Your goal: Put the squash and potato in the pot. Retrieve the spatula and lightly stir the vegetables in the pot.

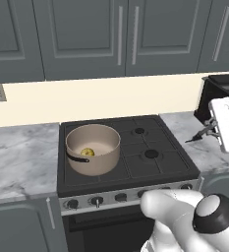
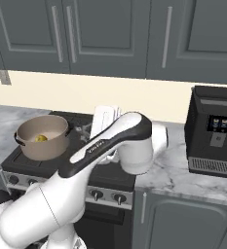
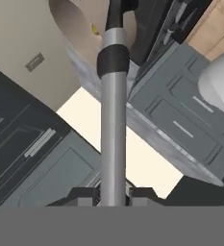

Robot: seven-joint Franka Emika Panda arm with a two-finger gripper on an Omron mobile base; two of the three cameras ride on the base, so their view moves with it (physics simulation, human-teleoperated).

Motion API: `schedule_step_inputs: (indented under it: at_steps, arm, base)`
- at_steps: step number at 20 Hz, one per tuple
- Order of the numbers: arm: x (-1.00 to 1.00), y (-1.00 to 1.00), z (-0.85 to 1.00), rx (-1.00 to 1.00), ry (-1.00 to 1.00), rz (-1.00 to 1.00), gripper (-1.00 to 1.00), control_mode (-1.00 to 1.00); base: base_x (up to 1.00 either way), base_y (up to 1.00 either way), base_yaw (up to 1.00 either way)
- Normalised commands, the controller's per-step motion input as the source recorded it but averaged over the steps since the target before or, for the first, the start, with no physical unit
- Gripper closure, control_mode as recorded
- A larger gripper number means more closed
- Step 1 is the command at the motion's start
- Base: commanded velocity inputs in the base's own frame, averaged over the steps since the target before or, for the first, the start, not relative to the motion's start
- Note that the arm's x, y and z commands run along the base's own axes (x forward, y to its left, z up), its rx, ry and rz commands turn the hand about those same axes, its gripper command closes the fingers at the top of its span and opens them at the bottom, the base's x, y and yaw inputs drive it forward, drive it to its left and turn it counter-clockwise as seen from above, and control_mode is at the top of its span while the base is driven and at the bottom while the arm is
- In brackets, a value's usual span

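From the left base view, the pot [image 1: 93, 148] sits on the near left burner of the stove [image 1: 155, 142], and the squash [image 1: 88, 152] lies on its pale floor; I cannot make out the potato there. My hand is off to the right, over the counter [image 1: 204, 147], with the spatula [image 1: 200, 135] jutting left from it, dark blade leading. From the right base view, my arm blocks most of the hand, but the pot [image 2: 43, 137] stands far left with the yellow squash [image 2: 41, 138] inside. From the hand view, my claw [image 3: 113, 194] is clamped tight on the spatula's grey handle [image 3: 112, 134], which runs up toward the pot [image 3: 77, 29] at the top. I judge the retrieval done and the carry in hand; next I must swing left, bring the blade over the rim, lower it and stir gently.
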Motion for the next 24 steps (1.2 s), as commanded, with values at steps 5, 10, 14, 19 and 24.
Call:
schedule_step_inputs:
  at_steps: [5, 10, 14, 19, 24]
  arm:
    - [-0.02, 0.42, 0.09, 0.16, -0.06, -0.12, 1.00, -1.00]
    - [0.08, 0.63, 0.00, 0.04, -0.23, -0.08, 1.00, -1.00]
    - [0.18, 0.42, 0.41, 0.19, -0.05, 0.00, 1.00, -1.00]
    - [0.09, 0.52, 0.22, 0.35, 0.18, 0.00, 1.00, -1.00]
    - [0.02, 0.54, -0.05, 0.04, -0.06, 0.00, 1.00, -1.00]
  base:
    - [0.00, 0.00, 0.00]
    - [0.00, 0.00, 0.00]
    - [0.00, 0.00, 0.00]
    - [0.00, 0.00, 0.00]
    - [0.00, 0.00, 0.00]
